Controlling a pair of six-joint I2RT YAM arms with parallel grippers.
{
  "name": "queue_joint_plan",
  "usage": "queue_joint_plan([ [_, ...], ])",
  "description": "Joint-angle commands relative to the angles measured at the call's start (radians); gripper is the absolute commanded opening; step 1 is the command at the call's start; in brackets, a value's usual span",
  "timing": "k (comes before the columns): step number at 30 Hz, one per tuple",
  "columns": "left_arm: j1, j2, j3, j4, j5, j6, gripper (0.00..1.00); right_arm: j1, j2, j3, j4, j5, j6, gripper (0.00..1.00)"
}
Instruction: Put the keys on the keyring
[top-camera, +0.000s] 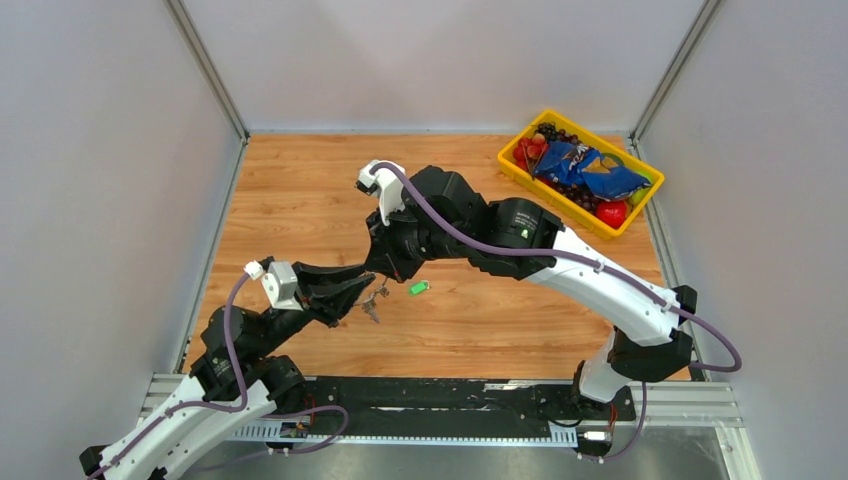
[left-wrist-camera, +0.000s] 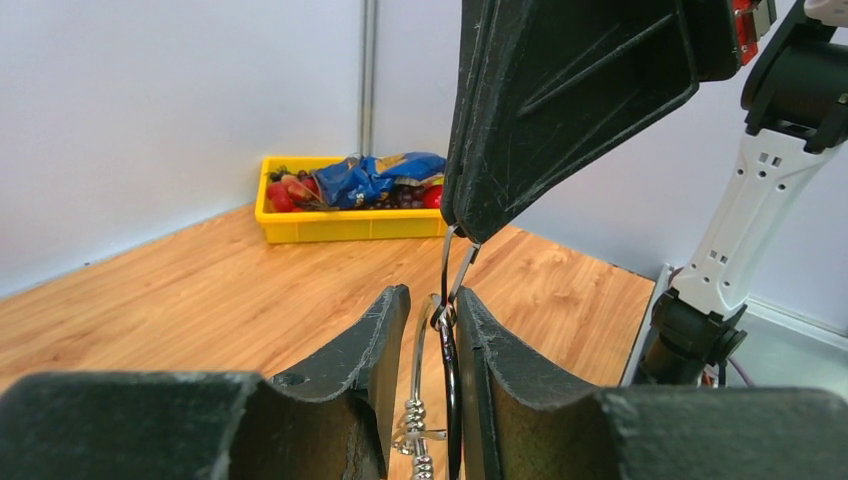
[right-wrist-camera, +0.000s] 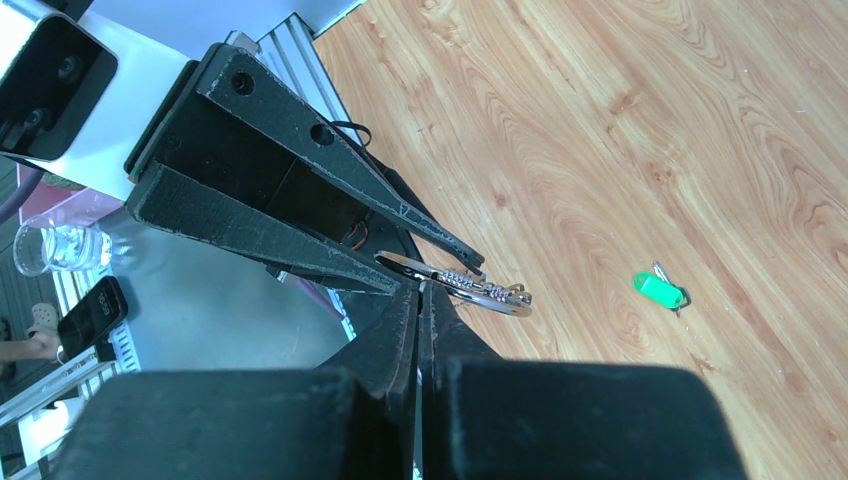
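My left gripper (top-camera: 360, 291) (left-wrist-camera: 433, 312) is part open around the keyring (left-wrist-camera: 422, 372), a silver clip with a beaded stem and a thin dark ring, held above the table. The keyring also shows in the right wrist view (right-wrist-camera: 482, 290) and the top view (top-camera: 374, 300). My right gripper (top-camera: 386, 272) (right-wrist-camera: 421, 292) comes down from above with its jaws pressed together on the thin wire ring (left-wrist-camera: 453, 262) at the clip's top. The green-tagged key (top-camera: 418, 288) (right-wrist-camera: 660, 290) lies on the wood just right of both grippers. The blue-tagged key is not in view.
A yellow bin (top-camera: 520, 175) (left-wrist-camera: 300, 228) of fruit and a blue snack bag stands at the back right. The wooden table (top-camera: 300, 200) is walled by grey panels, with the metal base rail (top-camera: 450, 405) at the near edge.
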Motion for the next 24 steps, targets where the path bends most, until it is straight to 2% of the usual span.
queue_joint_plan([
  [1, 0.0, -0.006, 0.034, -0.003, -0.039, 0.0, 0.34, 0.008, 0.0, 0.045, 0.025, 0.016, 0.035, 0.0],
  [24, 0.0, 0.017, 0.027, 0.02, -0.101, 0.032, 0.36, 0.011, 0.076, 0.083, 0.023, 0.123, 0.131, 0.0],
])
